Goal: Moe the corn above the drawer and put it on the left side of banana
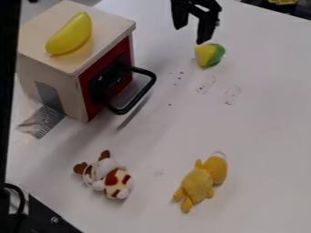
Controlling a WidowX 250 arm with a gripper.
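No text to call here, not a word, number or sign that can be read! Out on the white table, beyond the handle side of the drawer box, there are faint dark marks (smudgy little things, these), and they can't be made out as lettering.

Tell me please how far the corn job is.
None of the move looks done: the corn lies on the table, the banana rests on top of the drawer box. Nothing is held; the open end effector hangs close to the corn. Left: grasp the corn, lift it, set it on the box top, left of the banana.
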